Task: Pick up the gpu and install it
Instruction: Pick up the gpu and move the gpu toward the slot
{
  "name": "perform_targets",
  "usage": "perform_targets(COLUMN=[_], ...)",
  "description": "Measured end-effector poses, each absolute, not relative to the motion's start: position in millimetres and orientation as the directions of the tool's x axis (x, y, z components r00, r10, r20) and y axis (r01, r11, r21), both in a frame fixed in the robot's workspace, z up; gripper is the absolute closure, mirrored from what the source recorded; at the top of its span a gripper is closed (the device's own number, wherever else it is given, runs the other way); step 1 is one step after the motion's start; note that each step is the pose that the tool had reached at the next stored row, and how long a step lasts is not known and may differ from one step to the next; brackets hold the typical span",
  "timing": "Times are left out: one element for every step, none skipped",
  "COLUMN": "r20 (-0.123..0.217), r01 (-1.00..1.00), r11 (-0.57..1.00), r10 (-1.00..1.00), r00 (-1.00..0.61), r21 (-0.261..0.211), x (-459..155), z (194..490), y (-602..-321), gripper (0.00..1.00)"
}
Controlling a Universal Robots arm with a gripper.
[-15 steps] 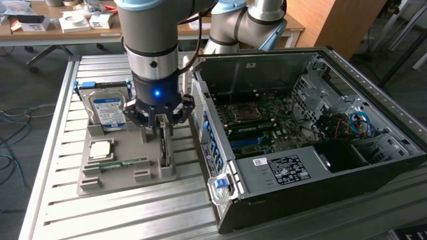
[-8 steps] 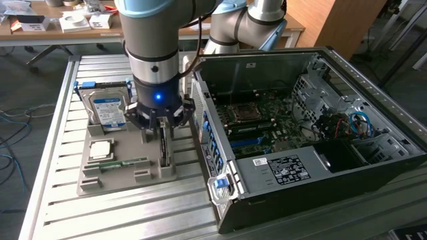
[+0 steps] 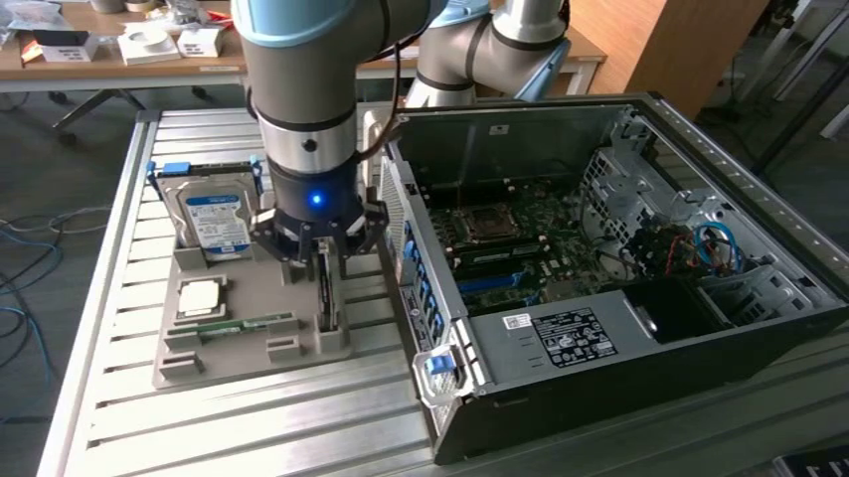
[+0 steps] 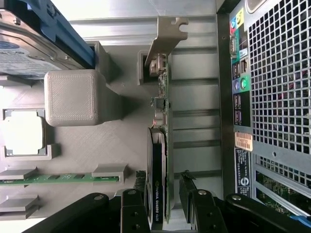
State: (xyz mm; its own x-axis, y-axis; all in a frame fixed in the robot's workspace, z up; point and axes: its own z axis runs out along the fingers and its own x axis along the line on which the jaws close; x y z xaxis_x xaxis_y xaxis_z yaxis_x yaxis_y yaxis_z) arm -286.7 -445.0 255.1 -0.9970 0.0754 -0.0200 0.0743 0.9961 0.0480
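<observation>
Your tool (image 4: 164,183) has its black, blocky fingers apart, one on each side of the thin, flat gpu card (image 4: 158,160) with its dark edge and green board. The card stands upright on edge in a slot of the matte grey ridged-plastic holder tray (image 3: 246,348). Its bent silver metal bracket (image 4: 167,34) sits at the end away from the tool, and the tray rests on the ribbed aluminium surface (image 3: 265,417).

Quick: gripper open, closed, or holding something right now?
Gripper: open, one finger on each side of the gpu, which stands on edge in the gray tray.
</observation>
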Motion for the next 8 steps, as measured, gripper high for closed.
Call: perform_targets(r20=[-0.02,-0.02,-0.02,-0.02,-0.02,-0.02,-0.02,-0.02], r01=[0.074,0.074,0.074,0.074,0.074,0.074,0.074,0.074], r11=[0.996,0.996,0.996,0.996,0.996,0.996,0.996,0.996], r10=[0.075,0.075,0.075,0.075,0.075,0.075,0.075,0.075], r00=[-0.997,-0.997,-0.997,-0.997,-0.997,-0.997,-0.997,-0.997], r21=[0.048,0.048,0.048,0.048,0.048,0.048,0.048,0.048], x=[-286.7,-286.6,-286.7,-286.7,-286.7,-286.6,-286.6,-286.7], z=[254.3,253.8,253.6,253.4,253.0,252.7,252.3,252.2], y=[-445.0,-445.0,-445.0,-445.0,-445.0,-445.0,-445.0,-445.0], gripper=[0.59,0.59,0.59,0.59,0.59,0.59,0.59,0.59])
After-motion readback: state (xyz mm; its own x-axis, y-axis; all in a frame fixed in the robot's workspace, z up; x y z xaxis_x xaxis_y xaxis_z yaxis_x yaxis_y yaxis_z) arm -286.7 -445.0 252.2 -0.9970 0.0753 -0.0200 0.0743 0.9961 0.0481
